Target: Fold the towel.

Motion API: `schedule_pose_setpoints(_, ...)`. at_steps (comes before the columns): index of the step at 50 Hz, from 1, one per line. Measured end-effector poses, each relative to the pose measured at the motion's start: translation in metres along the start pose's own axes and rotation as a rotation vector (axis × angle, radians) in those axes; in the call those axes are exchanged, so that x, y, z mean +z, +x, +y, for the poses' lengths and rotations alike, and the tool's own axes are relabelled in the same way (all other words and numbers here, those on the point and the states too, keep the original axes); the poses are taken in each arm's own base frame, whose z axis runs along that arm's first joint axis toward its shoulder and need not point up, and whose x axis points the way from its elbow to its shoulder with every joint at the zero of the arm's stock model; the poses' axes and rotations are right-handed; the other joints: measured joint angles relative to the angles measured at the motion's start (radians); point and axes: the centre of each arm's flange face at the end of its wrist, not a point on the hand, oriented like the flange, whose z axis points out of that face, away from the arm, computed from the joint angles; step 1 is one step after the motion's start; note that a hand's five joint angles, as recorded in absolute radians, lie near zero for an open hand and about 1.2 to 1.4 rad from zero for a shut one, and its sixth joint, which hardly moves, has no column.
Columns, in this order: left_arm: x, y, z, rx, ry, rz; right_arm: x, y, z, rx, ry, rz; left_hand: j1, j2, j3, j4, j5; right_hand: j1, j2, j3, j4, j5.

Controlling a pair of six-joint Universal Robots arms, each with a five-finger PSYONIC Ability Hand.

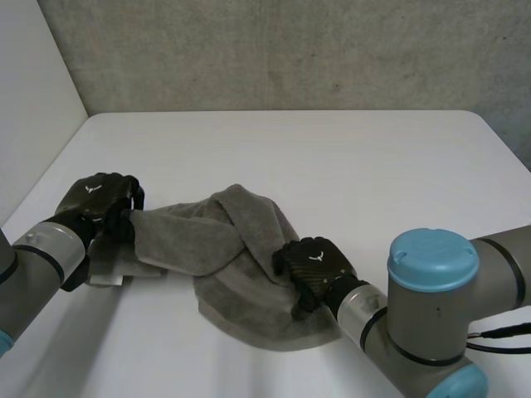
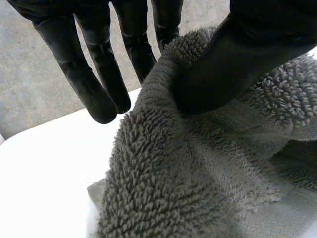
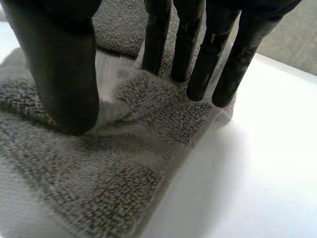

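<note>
Counter [image 1: 332, 157], white, carries the grey towel [image 1: 224, 240], which lies bunched and twisted on the near side, between the two arms. One end of it is drawn out to the left and a rounded heap sits at the right. The left arm [image 1: 41, 257] ends at the drawn-out end, where the left hand [image 1: 99, 199] pinches a raised fold of terry. Its thumb [image 2: 237, 64] lies on one face and its straight fingers [image 2: 148, 59] on the other. The right arm [image 1: 431, 307] reaches over the heap. There the right hand [image 1: 314, 264] is spread, its straight fingertips [image 3: 198, 79] and its thumb [image 3: 64, 79] resting apart on the cloth near its edge.
</note>
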Motion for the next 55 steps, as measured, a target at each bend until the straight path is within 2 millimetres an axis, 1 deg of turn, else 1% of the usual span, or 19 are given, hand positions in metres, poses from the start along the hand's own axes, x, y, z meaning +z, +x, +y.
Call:
schedule_pose_setpoints(2, 0.0, 0.0, -0.001, 0.001, 0.003, 0.0, 0.004, 0.001, 0.0, 0.006, 0.002, 0.014, 0.0, 0.0, 0.0, 0.0, 0.0, 0.084, 0.079, 0.084, 0.082, 0.089)
schedule_pose_setpoints(4, 0.001, 0.0, -0.002, 0.002, 0.006, 0.0, 0.008, 0.003, -0.001, 0.019, 0.006, 0.032, 0.001, 0.0, 0.0, 0.001, 0.0, 0.368, 0.371, 0.347, 0.347, 0.345)
schedule_pose_setpoints(7, 0.001, 0.0, -0.003, 0.004, 0.01, 0.002, 0.014, 0.006, -0.004, 0.043, 0.014, 0.055, 0.002, 0.003, 0.003, 0.003, 0.0, 0.634, 0.632, 0.654, 0.647, 0.639)
schedule_pose_setpoints(13, 0.003, 0.0, -0.007, 0.01, 0.023, 0.005, 0.027, 0.012, -0.009, 0.077, 0.034, 0.081, 0.01, 0.065, 0.089, 0.085, 0.031, 0.664, 0.64, 0.712, 0.709, 0.687)
schedule_pose_setpoints(17, 0.008, -0.001, -0.015, 0.018, 0.048, 0.007, 0.034, 0.018, -0.022, 0.073, 0.068, 0.088, 0.01, 0.074, 0.122, 0.109, 0.041, 0.667, 0.64, 0.712, 0.709, 0.687)
schedule_pose_setpoints(20, 0.015, -0.003, -0.025, 0.026, 0.082, 0.013, 0.038, 0.022, -0.041, 0.049, 0.113, 0.091, 0.01, 0.074, 0.125, 0.109, 0.041, 0.667, 0.64, 0.712, 0.709, 0.687)
schedule_pose_setpoints(22, 0.023, -0.004, -0.038, 0.036, 0.123, 0.021, 0.041, 0.027, -0.064, 0.015, 0.171, 0.098, 0.01, 0.077, 0.126, 0.109, 0.041, 0.671, 0.64, 0.712, 0.709, 0.687)
schedule_pose_setpoints(25, 0.038, -0.004, -0.07, 0.058, 0.22, 0.04, 0.041, 0.037, -0.116, -0.068, 0.311, 0.125, 0.01, 0.077, 0.128, 0.109, 0.041, 0.673, 0.64, 0.712, 0.709, 0.687)
schedule_pose_setpoints(26, 0.042, -0.002, -0.087, 0.068, 0.27, 0.05, 0.039, 0.042, -0.141, -0.109, 0.38, 0.143, 0.01, 0.077, 0.128, 0.109, 0.041, 0.671, 0.64, 0.712, 0.709, 0.687)
schedule_pose_setpoints(27, 0.045, -0.001, -0.097, 0.072, 0.3, 0.055, 0.037, 0.045, -0.155, -0.132, 0.419, 0.153, 0.01, 0.077, 0.128, 0.109, 0.041, 0.672, 0.64, 0.712, 0.709, 0.687)
schedule_pose_setpoints(31, 0.046, 0.006, -0.172, 0.083, 0.524, 0.079, 0.015, 0.057, -0.239, -0.276, 0.679, 0.215, 0.01, 0.077, 0.13, 0.109, 0.041, 0.677, 0.641, 0.712, 0.709, 0.687)
schedule_pose_setpoints(32, 0.045, 0.007, -0.183, 0.08, 0.558, 0.081, 0.011, 0.058, -0.248, -0.295, 0.712, 0.22, 0.01, 0.077, 0.13, 0.109, 0.041, 0.677, 0.641, 0.712, 0.709, 0.687)
schedule_pose_setpoints(34, 0.036, 0.008, -0.221, 0.059, 0.675, 0.086, -0.002, 0.06, -0.279, -0.358, 0.822, 0.231, 0.01, 0.077, 0.13, 0.109, 0.041, 0.677, 0.641, 0.712, 0.709, 0.687)
schedule_pose_setpoints(36, 0.027, 0.007, -0.247, 0.028, 0.757, 0.088, -0.01, 0.059, -0.295, -0.402, 0.888, 0.227, 0.01, 0.077, 0.13, 0.109, 0.041, 0.677, 0.641, 0.712, 0.709, 0.69)
schedule_pose_setpoints(39, 0.018, 0.004, -0.268, -0.026, 0.823, 0.085, -0.012, 0.058, -0.302, -0.447, 0.919, 0.207, 0.01, 0.077, 0.131, 0.109, 0.041, 0.677, 0.641, 0.712, 0.709, 0.691)
schedule_pose_setpoints(41, 0.018, 0.0, -0.269, -0.054, 0.828, 0.079, -0.009, 0.058, -0.297, -0.468, 0.901, 0.191, 0.01, 0.077, 0.131, 0.109, 0.041, 0.677, 0.641, 0.712, 0.709, 0.691)
schedule_pose_setpoints(45, 0.031, -0.01, -0.248, -0.091, 0.758, 0.054, 0.004, 0.062, -0.272, -0.513, 0.8, 0.162, 0.01, 0.077, 0.131, 0.109, 0.041, 0.677, 0.641, 0.712, 0.709, 0.691)
schedule_pose_setpoints(51, 0.059, -0.027, -0.167, -0.136, 0.512, 0.025, 0.026, 0.079, -0.214, -0.581, 0.587, 0.13, 0.01, 0.077, 0.132, 0.109, 0.041, 0.677, 0.647, 0.712, 0.709, 0.691)
schedule_pose_setpoints(55, 0.069, -0.024, -0.096, -0.164, 0.329, 0.065, 0.037, 0.099, -0.169, -0.588, 0.433, 0.133, 0.01, 0.077, 0.132, 0.109, 0.041, 0.677, 0.647, 0.712, 0.709, 0.691)
